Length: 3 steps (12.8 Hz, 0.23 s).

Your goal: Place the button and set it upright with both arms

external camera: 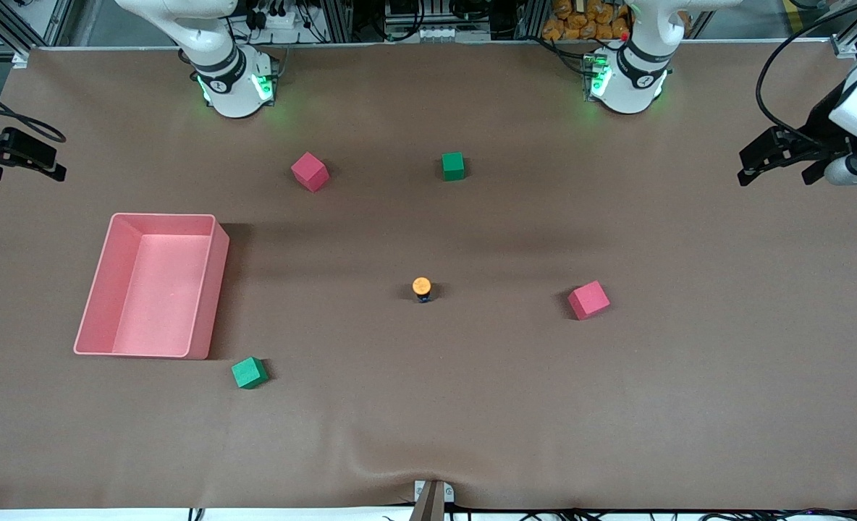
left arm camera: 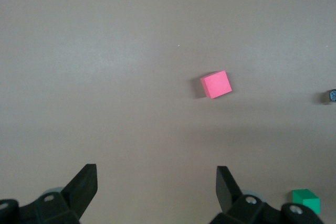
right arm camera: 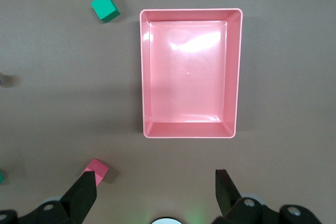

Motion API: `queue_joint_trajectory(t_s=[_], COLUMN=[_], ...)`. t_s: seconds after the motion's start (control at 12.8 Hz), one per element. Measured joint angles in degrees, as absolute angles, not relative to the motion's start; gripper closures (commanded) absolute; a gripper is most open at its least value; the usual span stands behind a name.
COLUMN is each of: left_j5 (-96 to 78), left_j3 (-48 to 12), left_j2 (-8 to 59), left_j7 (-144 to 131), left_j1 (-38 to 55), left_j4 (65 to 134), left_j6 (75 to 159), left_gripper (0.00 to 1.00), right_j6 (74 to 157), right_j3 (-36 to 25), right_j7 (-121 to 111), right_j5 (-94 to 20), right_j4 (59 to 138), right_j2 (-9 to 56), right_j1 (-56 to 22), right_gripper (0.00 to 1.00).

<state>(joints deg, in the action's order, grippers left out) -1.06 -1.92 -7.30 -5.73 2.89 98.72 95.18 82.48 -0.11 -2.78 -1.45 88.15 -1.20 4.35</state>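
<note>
The button (external camera: 421, 288) stands near the middle of the table with its orange cap up and its black body below. It is just visible at the edge of the left wrist view (left arm camera: 331, 96). My left gripper (external camera: 772, 176) is open and empty, held over the left arm's end of the table, well away from the button. It also shows in its own wrist view (left arm camera: 156, 182). My right gripper (external camera: 56, 155) is open and empty over the right arm's end of the table, above the pink bin (external camera: 164, 215). Its wrist view shows it too (right arm camera: 156, 184).
The pink bin (right arm camera: 189, 130) is empty. One red cube (external camera: 588, 299) lies beside the button toward the left arm's end. A green cube (external camera: 249, 373) lies by the bin's near corner. Another red cube (external camera: 310, 171) and green cube (external camera: 453, 166) lie nearer the bases.
</note>
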Motion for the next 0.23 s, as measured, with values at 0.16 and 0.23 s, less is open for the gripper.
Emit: queue_joint_trajectory(t_s=[0.16,0.23], left_j5=[-1.1,-1.1], left_j3=[-1.7,-1.5], left_j2=[-7.3,-7.3], left_j7=[-5.7,-5.7], left_j1=[2.9,2.9], left_j4=[98.2,98.0], left_j6=[95.2,95.1], left_gripper=[0.0,0.0], right_j6=[82.5,82.5], right_j3=[-0.1,-0.1], right_j7=[-2.8,-2.8], right_j5=[-1.4,-1.4], right_j4=[88.1,88.1], right_j2=[-1.2,-1.2], right_j1=[4.3,4.3], right_gripper=[0.0,0.0])
